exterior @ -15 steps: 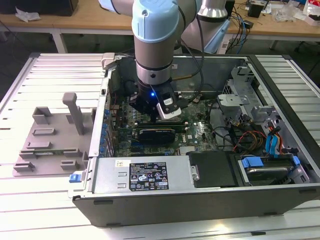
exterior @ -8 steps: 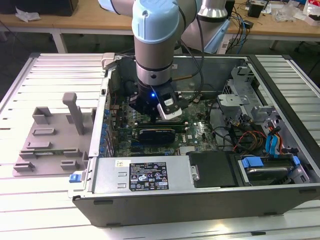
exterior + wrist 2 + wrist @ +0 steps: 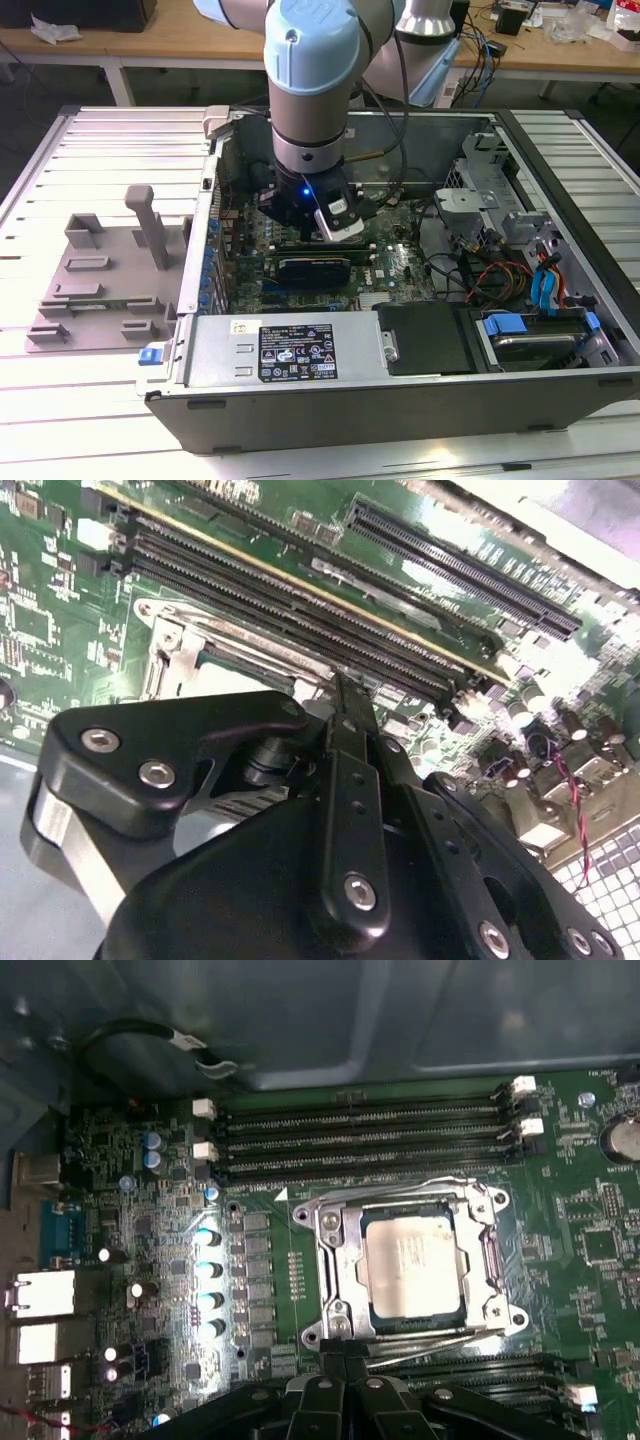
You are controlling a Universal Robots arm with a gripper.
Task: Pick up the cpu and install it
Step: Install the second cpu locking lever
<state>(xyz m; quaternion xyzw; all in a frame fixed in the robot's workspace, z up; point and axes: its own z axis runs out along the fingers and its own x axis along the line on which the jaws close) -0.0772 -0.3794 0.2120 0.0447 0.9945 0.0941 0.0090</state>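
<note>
First wrist view: cpu beside jaws.

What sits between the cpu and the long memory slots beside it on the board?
In the first wrist view, the socket's metal frame lies between the cpu and the memory slots, then a narrow strip of green board.

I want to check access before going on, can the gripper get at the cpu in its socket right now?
Probably yes. In the first wrist view the cpu lies face-up inside the open socket frame, nothing covering it, with the gripper close beside the frame's edge.
</note>
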